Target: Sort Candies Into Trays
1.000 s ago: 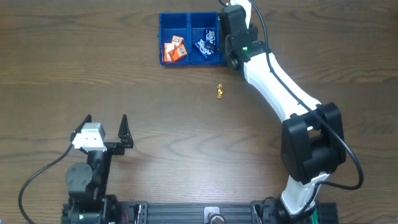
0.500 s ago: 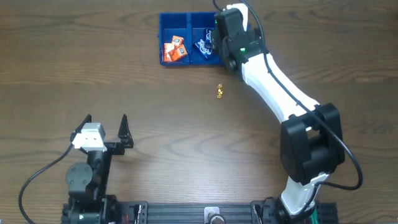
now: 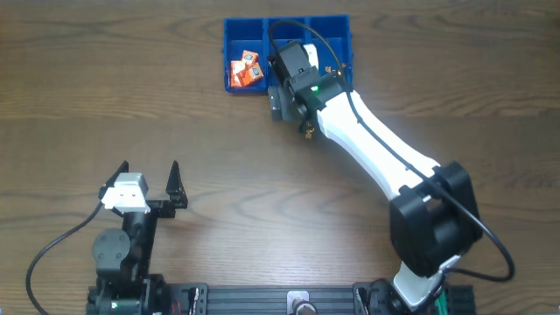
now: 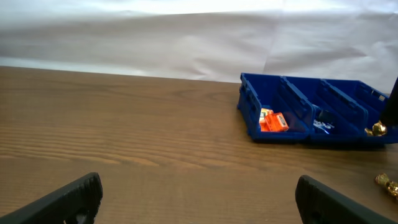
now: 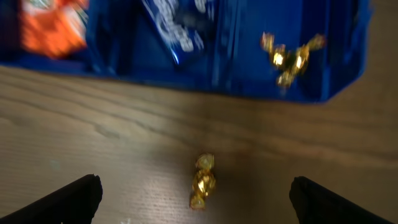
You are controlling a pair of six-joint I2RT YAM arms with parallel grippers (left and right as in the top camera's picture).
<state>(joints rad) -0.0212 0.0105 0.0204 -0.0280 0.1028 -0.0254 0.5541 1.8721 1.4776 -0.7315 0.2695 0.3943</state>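
By the desk's (image 3: 131, 105) far edge, right gripper (image 5: 194, 198) hangs spread over the candy (image 5: 203, 182), poised to pinch; left gripper (image 3: 149, 168) parked, spread.

The top camera looks straight down on the wooden table (image 3: 219, 122), with the robot's side along its lower edge. The left wrist camera sits low, facing nearly level across the tabletop toward the distant blue tray (image 4: 250, 115). The right wrist camera hangs close, apparently looking steeply down at the tray's front wall. All three views share that tray.
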